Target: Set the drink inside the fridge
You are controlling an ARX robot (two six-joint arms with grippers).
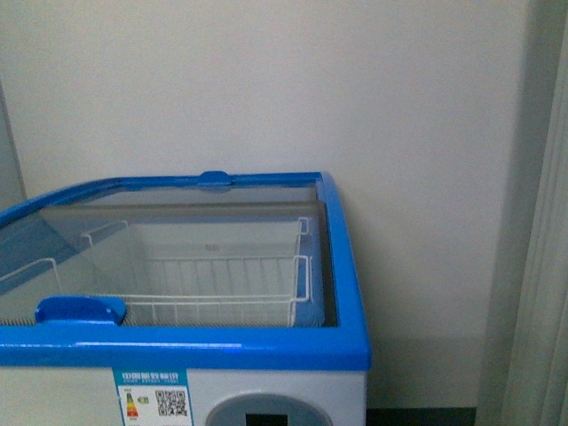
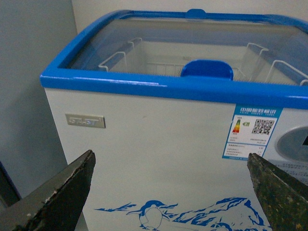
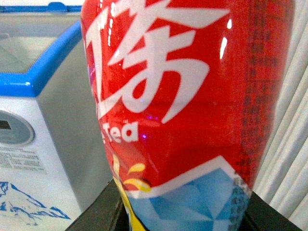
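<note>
The drink (image 3: pixel 173 96) filled the right wrist view, its red label with white characters pressed close to the lens. It stood upright between the dark jaws of the right tool (image 3: pixel 180 219), which was clamped on its lower part. It was held outside the fridge (image 3: pixel 29 82), beside the cabinet's front corner and near a pale curtain (image 3: pixel 288 144).

The left tool (image 2: pixel 168 192) was spread wide with nothing between its fingers (image 2: pixel 57 192). It faced the fridge's (image 2: pixel 144 144) white front above the penguin print (image 2: pixel 151 216).

In the front view the fridge (image 1: pixel 266 344) stood against a plain wall (image 1: pixel 266 80). Its blue rim framed the glass lid (image 1: pixel 177 217), and the white wire basket (image 1: pixel 222 284) showed inside. I could not tell whether the lid was slid open.
</note>
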